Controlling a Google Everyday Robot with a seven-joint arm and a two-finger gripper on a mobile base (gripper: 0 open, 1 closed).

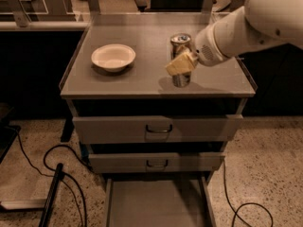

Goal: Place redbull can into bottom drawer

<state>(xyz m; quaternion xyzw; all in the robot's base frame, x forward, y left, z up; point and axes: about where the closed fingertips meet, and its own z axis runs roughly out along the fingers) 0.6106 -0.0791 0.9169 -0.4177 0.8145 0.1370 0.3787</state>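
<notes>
The redbull can (181, 40) is held upright just above the grey cabinet top (142, 79), right of centre. My gripper (182, 63) reaches in from the right on the white arm (246, 27). Its yellowish fingers (176, 66) are closed around the can's middle. The can's base is just above the surface, over its shadow. The bottom drawer (156, 202) is pulled open at the foot of the cabinet, and its flat grey floor is bare.
A white bowl (113, 57) sits on the left of the cabinet top. Two upper drawers with dark handles (158, 127) are closed. Black cables (57, 160) lie on the speckled floor to the left and the right.
</notes>
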